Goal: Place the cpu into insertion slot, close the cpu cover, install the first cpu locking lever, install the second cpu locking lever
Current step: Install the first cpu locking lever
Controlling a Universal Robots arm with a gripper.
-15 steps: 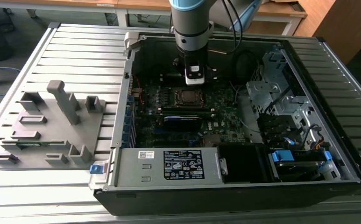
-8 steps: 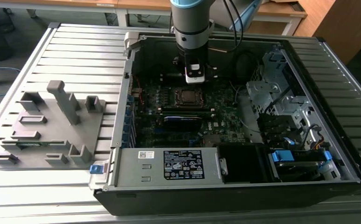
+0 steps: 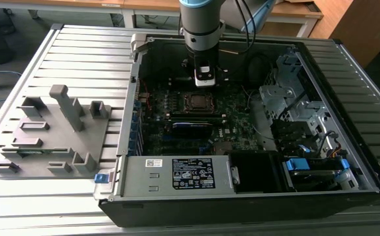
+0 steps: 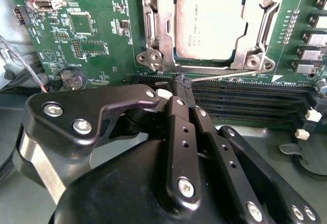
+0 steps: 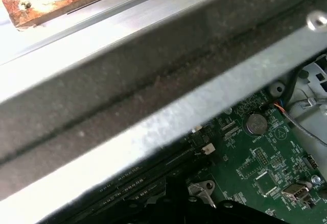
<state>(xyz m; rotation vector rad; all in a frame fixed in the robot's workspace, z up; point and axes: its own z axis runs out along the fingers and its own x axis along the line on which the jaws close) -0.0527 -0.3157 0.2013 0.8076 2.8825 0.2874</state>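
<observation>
Cpu [image 4: 209, 24] seated in insertion slot [image 3: 196, 101], cpu cover [image 4: 157, 27] lying over its edges — pincer [image 4: 183, 81] pressed together, 12 o'clock of slot in exterior view.

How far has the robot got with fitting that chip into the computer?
The cpu already lies in the insertion slot, and the cpu cover looks lowered around it. The gripper, fingers together, is at the end of a thin locking lever beside the slot. Whether either lever is latched, I cannot tell.
</observation>
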